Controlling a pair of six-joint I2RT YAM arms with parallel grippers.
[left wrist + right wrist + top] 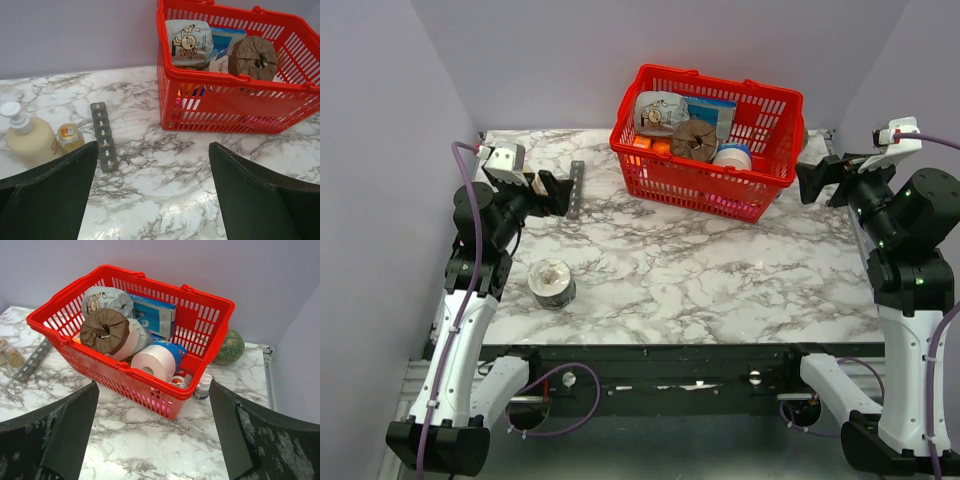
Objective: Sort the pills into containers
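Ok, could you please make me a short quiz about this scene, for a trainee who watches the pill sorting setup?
1. True or false: the left gripper and the right gripper are both open and hold nothing.
2. Where is the compartment strip relative to the red basket? A: inside it. B: on the table, to its left in the top view. C: on top of it.
3. Fill in: the round tin stands on the table near the ___ arm.
Key: 1 true; 2 B; 3 left.
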